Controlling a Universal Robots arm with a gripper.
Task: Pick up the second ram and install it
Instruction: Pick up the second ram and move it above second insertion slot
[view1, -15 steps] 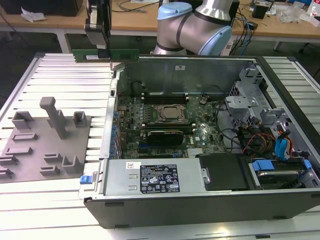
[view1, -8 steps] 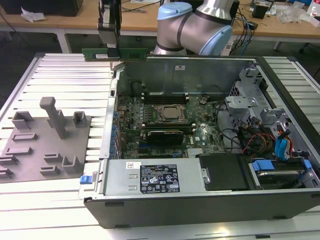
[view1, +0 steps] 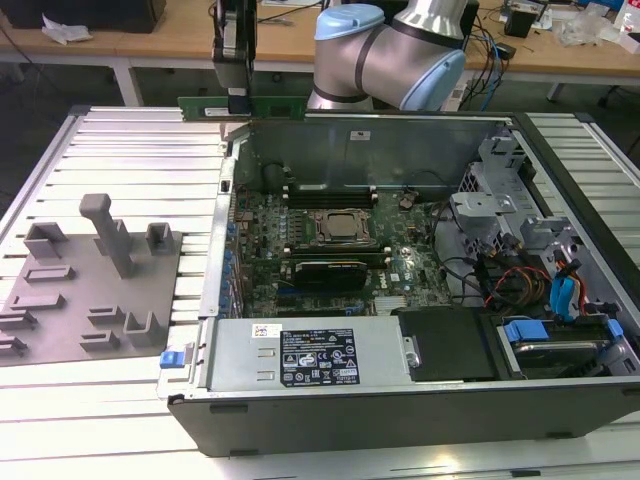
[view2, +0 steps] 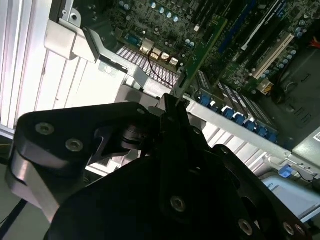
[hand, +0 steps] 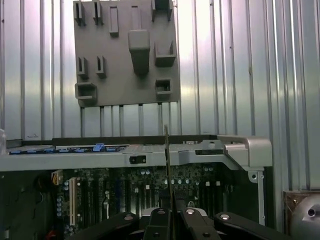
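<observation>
The second ram (view1: 275, 105) is a long green stick held level above the far left corner of the open computer case (view1: 400, 400). My gripper (view1: 238, 98) is shut on it near its middle. Both wrist views show the ram edge-on, a thin green strip (view2: 200, 55) (hand: 166, 165) running out from between the black fingers (view2: 175, 117) (hand: 161, 222). Below it lies the green motherboard (view1: 340, 235), with its memory slots (view1: 330, 196) just beyond the processor socket.
A grey fixture plate (view1: 90, 290) with raised blocks lies on the slatted metal table (view1: 120, 150) at the exterior view's left. Inside the case are a power supply (view1: 310, 355), a drive cage (view1: 500, 190) and coloured cables (view1: 530, 285). The case wall (hand: 125, 157) passes under the ram.
</observation>
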